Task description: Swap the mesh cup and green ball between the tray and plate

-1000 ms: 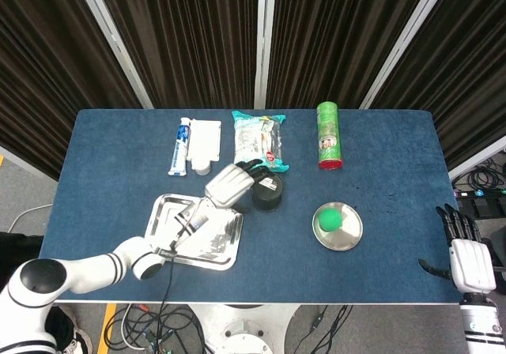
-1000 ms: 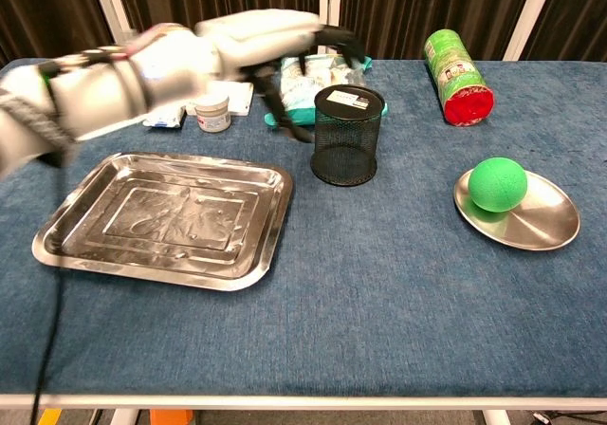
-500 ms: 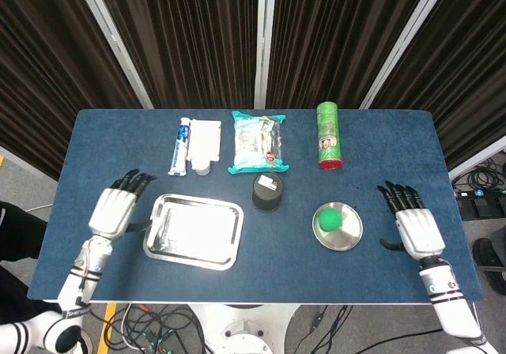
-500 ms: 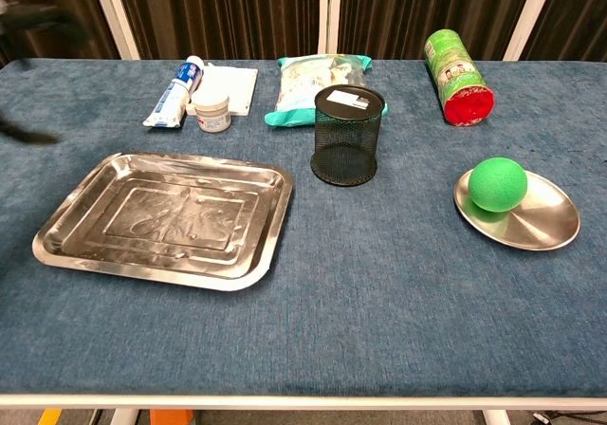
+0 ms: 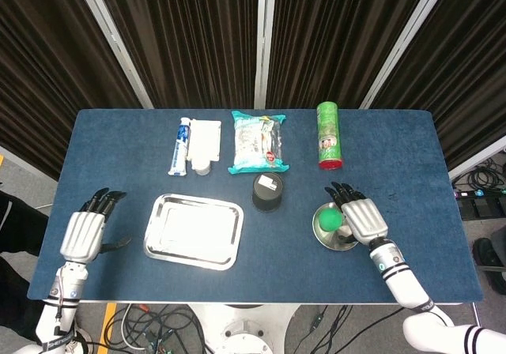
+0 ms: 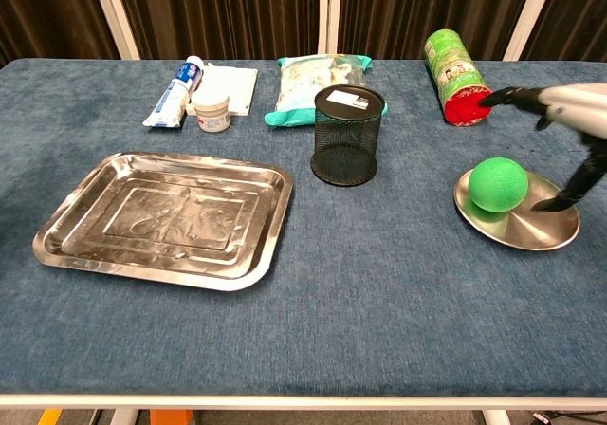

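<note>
Empty tray (image 6: pixel 161 218) at near left. Plate (image 6: pixel 541 230) at right, holding green ball (image 6: pixel 498 184). Right hand (image 5: pixel 361 217) above plate, fingers spread beside ball, gripping nothing. Left hand (image 5: pixel 83 232) at left table edge, palm down, fingers apart. Mesh cup (image 6: pixel 347 135) upside down on cloth, between tray and plate.

Table (image 5: pixel 118 133) front edge open; mesh cup (image 5: pixel 267 191) stands between tray (image 5: pixel 194 231) and plate (image 5: pixel 326 234), back-edge clutter behind.
</note>
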